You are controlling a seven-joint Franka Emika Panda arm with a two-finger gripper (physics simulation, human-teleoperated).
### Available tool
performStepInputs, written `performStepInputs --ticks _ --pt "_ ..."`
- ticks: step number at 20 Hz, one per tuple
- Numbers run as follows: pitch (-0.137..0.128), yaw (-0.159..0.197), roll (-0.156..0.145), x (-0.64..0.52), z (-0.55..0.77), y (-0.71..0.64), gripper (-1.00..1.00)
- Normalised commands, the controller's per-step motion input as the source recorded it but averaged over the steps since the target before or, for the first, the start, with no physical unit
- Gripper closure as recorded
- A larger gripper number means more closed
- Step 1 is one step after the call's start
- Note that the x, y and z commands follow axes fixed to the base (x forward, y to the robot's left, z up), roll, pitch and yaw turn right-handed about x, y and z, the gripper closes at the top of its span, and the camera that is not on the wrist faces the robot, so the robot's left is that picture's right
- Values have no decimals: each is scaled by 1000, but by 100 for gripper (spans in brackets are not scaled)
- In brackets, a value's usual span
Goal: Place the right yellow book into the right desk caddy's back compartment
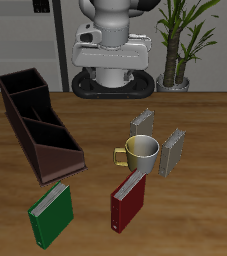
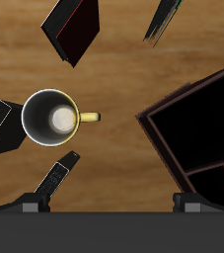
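The fingers (image 2: 27,203) are wide apart and hold nothing. They hang high over the bench (image 1: 207,205) and point down, probably so the robot can see everything before it goes down.

The right yellow book (image 1: 143,122) stands up on its edge, below the fingers and closer to them than any other book. Standing up like that, its thin sides are easy to pinch. The mug (image 1: 142,152) is just beside it, a bit farther from the fingers, so there is not much room on that side. The other yellow book (image 1: 174,150) stands on another side of the mug.

The right desk caddy (image 1: 40,125) lies well apart from the book. Its top is open, so a book can drop in. The back compartment (image 1: 20,85) is the end with the tall dark walls.

The red book (image 1: 128,200) and green book (image 1: 51,212) lie farthest from the fingers. No words or labels can be read on anything.
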Motion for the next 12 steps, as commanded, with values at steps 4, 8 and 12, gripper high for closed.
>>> performStepInputs --ticks 4,8,12 --pt "13 -60 26 -104 -103 247 -100" --pt "-17 -54 11 -123 -10 180 -100" --pt "-35 -39 -21 -191 -8 250 -100"
